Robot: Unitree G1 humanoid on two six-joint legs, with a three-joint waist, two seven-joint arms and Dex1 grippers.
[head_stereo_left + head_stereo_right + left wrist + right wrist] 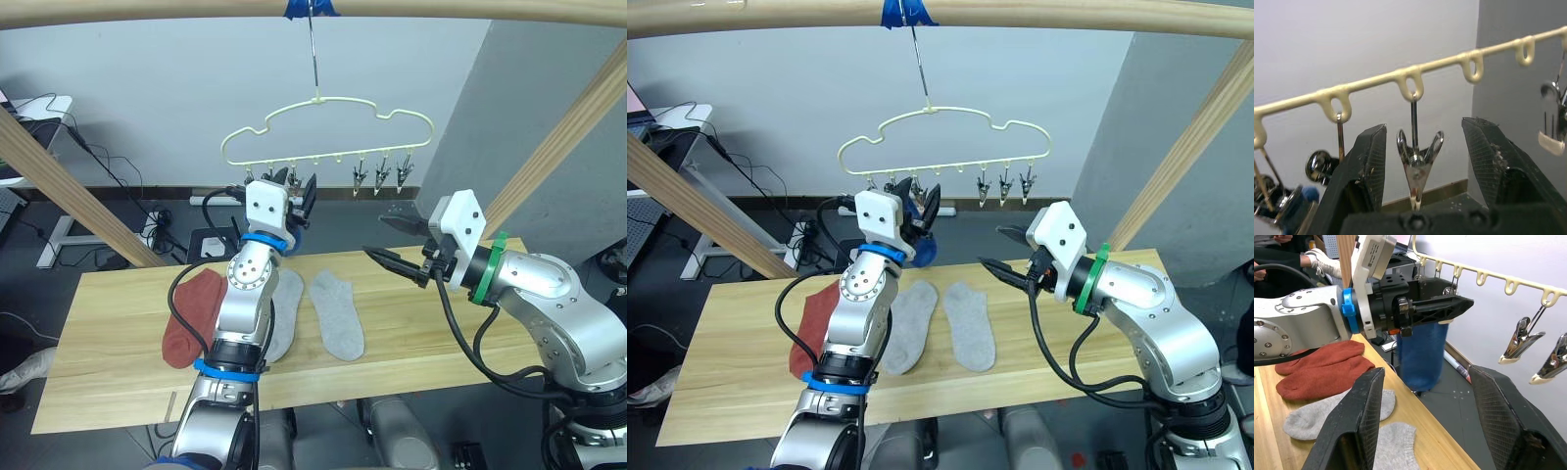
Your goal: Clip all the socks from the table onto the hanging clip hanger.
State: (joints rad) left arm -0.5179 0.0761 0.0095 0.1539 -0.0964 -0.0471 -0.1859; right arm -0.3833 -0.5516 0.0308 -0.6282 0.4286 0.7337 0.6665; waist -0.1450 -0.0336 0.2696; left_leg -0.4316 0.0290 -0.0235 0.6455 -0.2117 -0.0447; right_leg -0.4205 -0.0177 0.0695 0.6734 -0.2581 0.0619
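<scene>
Socks (331, 315) on table (421, 343) (side by side), clip hanger (328, 127) above.

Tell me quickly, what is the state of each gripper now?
Left gripper: open, one metal clip of the clip hanger between its fingers, holding nothing.
Right gripper: open, empty.

My left arm (240, 323) covers part of the rust-red socks (193, 316) and one grey sock (285, 323). Blue bin partly hidden behind my left gripper (1442, 308). Leftmost clips (257, 177) tucked behind it, count unclear. Hanger (1410, 78) cut off both sides in left wrist view.
</scene>
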